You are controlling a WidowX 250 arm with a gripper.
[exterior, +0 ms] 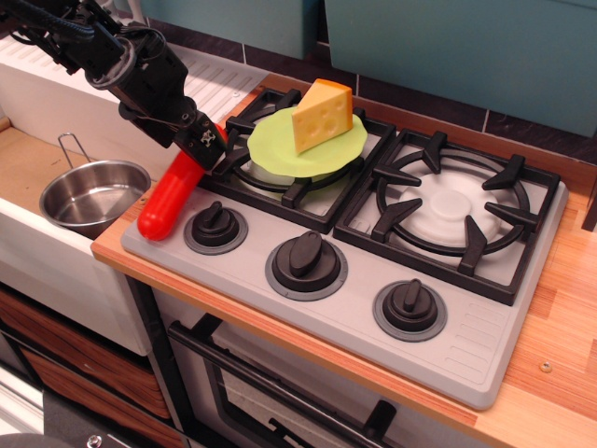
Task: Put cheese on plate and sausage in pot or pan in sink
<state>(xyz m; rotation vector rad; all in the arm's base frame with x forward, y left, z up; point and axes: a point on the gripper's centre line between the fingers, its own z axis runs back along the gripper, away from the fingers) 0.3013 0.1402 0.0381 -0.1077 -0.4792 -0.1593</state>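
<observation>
The yellow cheese [324, 115] stands upright on the light-green plate [275, 149], which lies on the left rear burner. My gripper [206, 147] is shut on the upper end of the red sausage [172, 197]. The sausage lies tilted on the stove, its low end over the stove's left front corner. The steel pot [93, 193] with its wire handle sits in the sink [23, 168], to the left of and below the sausage. The pot holds nothing.
The grey stove [485, 355] has two black burner grates and three black knobs; the left knob [215, 224] is right beside the sausage's low end. The ridged drainboard [213, 79] lies behind my arm. A wooden counter [560, 308] runs along the right.
</observation>
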